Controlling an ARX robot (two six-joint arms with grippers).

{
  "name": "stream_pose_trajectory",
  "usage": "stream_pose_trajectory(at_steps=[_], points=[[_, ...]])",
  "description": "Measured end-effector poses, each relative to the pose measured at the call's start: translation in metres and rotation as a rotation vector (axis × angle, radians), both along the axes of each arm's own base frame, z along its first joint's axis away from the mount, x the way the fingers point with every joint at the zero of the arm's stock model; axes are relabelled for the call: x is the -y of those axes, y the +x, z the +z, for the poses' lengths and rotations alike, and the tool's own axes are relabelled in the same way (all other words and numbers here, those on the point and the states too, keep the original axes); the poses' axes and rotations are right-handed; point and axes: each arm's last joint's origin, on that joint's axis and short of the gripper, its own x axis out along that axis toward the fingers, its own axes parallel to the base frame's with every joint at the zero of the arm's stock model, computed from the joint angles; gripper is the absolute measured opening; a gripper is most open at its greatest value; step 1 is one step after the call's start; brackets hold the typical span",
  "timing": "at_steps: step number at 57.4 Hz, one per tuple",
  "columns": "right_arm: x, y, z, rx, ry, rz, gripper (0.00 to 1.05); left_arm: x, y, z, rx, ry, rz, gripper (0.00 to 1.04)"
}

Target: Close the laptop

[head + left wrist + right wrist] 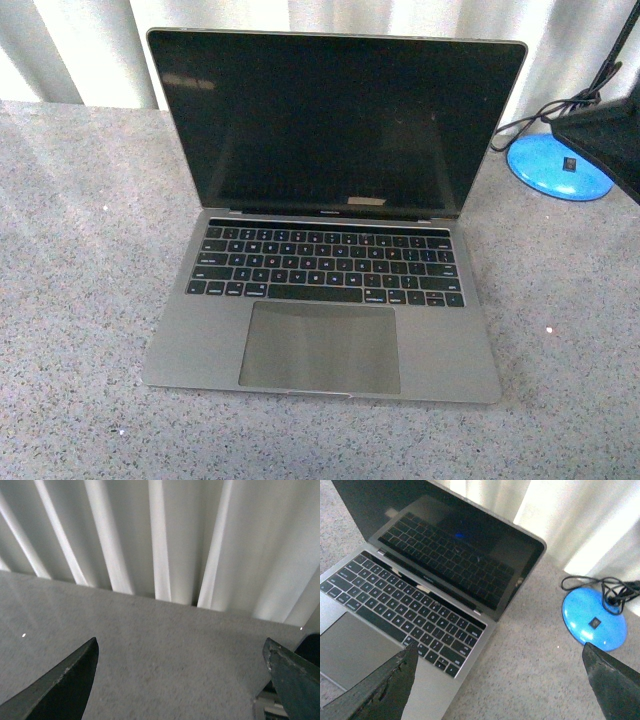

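Front view: the laptop (325,300) lies open on the grey table (80,300), its screen (335,120) standing nearly upright. It is well apart from the right arm (612,140), whose dark end hangs over a blue disc (558,170) with a cable. Nothing touches the lid, so the step in hand looks like the reach for its top edge. To do that well, a finger should meet the edge near its middle from behind. It should then press toward the keyboard (328,265) and follow the lid's arc down, easing off at the end so the base does not skid.

Left wrist view: the left gripper (180,647) is spread wide and holds nothing, with bare table between its jaws and a pleated curtain (160,535) ahead. A dark shape (311,650) just beyond one finger may be the laptop, but too little shows to tell.

Right wrist view: the right gripper (500,647) is also spread wide and empty, touching nothing. The laptop lies ahead of it and beyond one finger, and the blue disc sits near the other. That cable is worth keeping clear of on the way in.
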Motion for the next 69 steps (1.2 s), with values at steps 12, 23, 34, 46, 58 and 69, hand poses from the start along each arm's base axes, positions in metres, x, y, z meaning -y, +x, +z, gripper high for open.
stream_pose_trajectory(at_steps=[12,23,34,46,58,69], points=[[-0.014,0.041,0.015,0.052,-0.055,0.045,0.95,0.002,0.054,0.021,0.004,0.053,-0.068,0.98],[-0.026,0.078,0.019,0.076,-0.057,0.071,0.63,0.038,0.110,0.020,-0.068,0.185,-0.223,0.70],[-0.036,0.098,0.030,0.106,-0.070,0.128,0.26,0.069,0.138,0.009,-0.153,0.291,-0.346,0.33],[-0.040,0.117,0.035,0.103,-0.060,0.161,0.01,0.099,0.158,0.003,-0.226,0.396,-0.488,0.04],[-0.036,0.125,0.018,0.071,-0.046,0.168,0.01,0.118,0.168,0.003,-0.250,0.439,-0.542,0.04],[-0.034,0.130,0.010,0.057,-0.039,0.176,0.01,0.121,0.172,-0.005,-0.305,0.438,-0.527,0.04]])
